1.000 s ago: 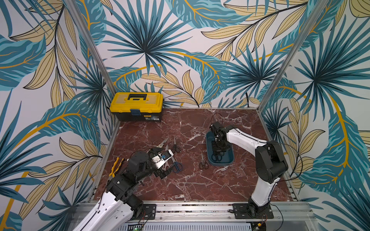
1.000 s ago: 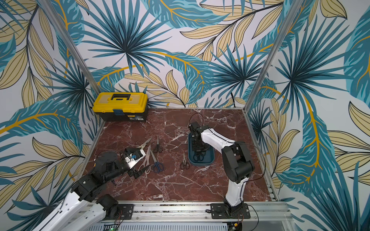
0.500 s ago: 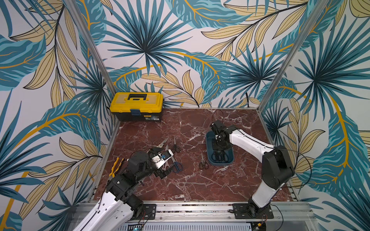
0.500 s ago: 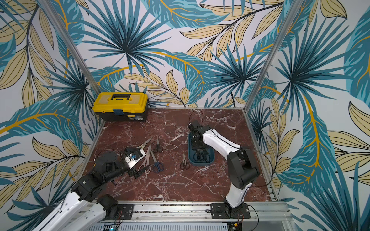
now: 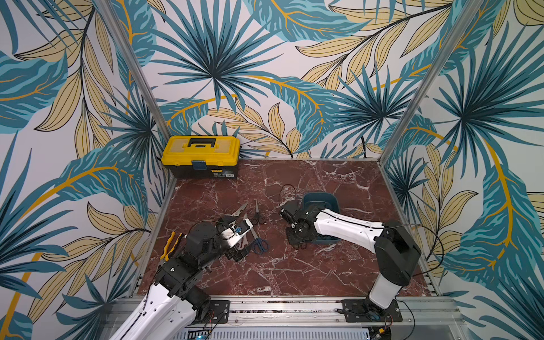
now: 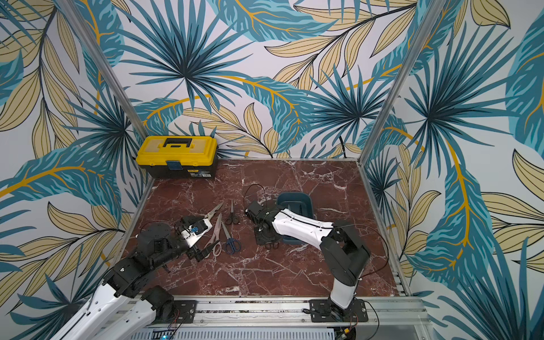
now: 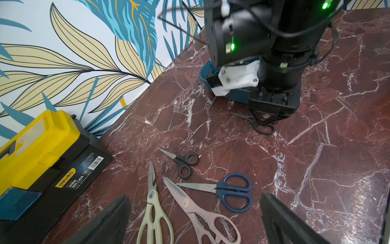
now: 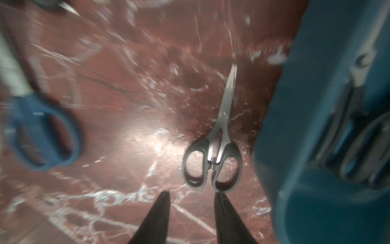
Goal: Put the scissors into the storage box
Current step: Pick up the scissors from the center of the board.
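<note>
Scissors (image 8: 224,114), black pair, flat on table (image 5: 294,270) just left of box (image 5: 321,200). Right gripper (image 8: 193,193) poised at handles, jaws slightly apart, gripping nothing. More pairs (image 8: 356,88) blurred inside box. Left gripper (image 7: 195,195) gaping wide, empty, hovering over cream pair (image 7: 152,202), pink pair (image 7: 190,206), blue pair (image 7: 219,188), left of centre; second black pair (image 7: 182,161) just farther back.

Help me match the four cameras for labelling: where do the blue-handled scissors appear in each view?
Top view: blue-handled scissors lie left of the storage box.
Top view: blue-handled scissors likewise left of the storage box.
Left wrist: they lie beside the pink-handled scissors, nearer than the box.
Right wrist: handles only, blurred, beyond the black-handled scissors from the box.
Shared landmark: the storage box.
</note>
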You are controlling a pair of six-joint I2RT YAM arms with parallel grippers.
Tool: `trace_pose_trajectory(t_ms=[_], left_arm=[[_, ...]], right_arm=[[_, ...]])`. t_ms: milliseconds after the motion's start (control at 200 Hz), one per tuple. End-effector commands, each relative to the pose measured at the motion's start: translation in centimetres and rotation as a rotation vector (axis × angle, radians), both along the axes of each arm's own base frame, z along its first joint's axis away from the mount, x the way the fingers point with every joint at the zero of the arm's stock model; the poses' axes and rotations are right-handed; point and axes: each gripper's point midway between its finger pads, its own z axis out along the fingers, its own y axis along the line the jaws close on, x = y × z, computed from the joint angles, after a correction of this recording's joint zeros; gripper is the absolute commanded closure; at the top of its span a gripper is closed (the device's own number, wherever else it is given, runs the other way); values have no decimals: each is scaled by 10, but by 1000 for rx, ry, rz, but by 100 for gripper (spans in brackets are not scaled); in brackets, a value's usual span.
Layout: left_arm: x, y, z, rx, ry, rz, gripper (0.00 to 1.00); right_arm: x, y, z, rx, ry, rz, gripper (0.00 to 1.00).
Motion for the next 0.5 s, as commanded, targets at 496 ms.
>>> trace_pose_trajectory(t_ms=[496], left_arm=[[-4,-4,13,-43,-17,-28,0]], right_arm=[[12,-12,-42,-49,85,-117,62]])
